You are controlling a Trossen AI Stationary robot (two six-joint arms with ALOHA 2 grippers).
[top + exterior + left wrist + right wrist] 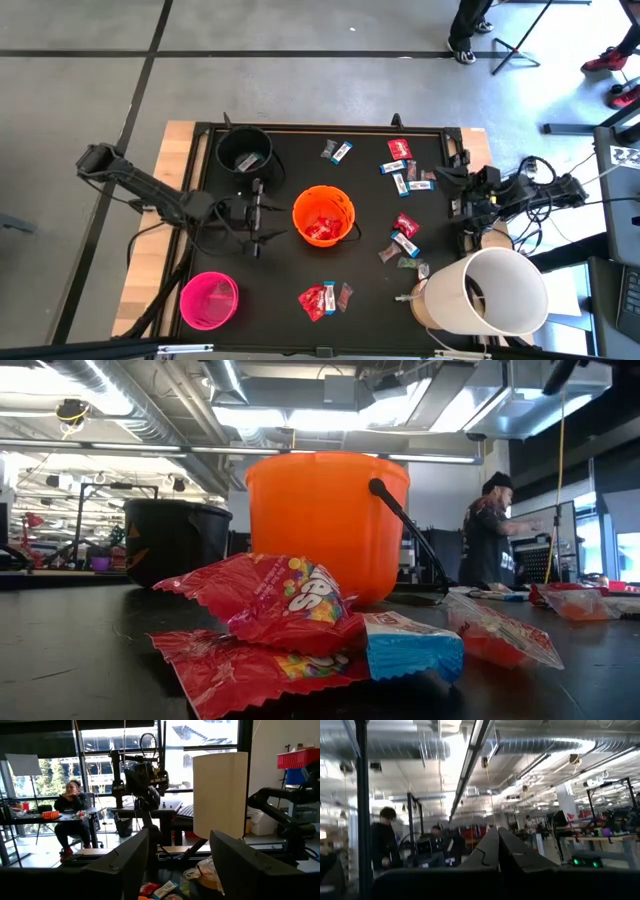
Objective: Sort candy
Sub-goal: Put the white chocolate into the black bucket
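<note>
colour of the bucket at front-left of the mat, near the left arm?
Pink. The bucket shows best in the high view; it sits just in front of the left arm's base side.

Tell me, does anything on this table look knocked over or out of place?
No: the big white bucket stands upright at the table's corner by the right arm, its mouth open upward. The orange bucket, black bucket and pink bucket stand upright.

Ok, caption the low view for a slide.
Red candy packets piled before the orange bucket, black bucket behind.
</note>
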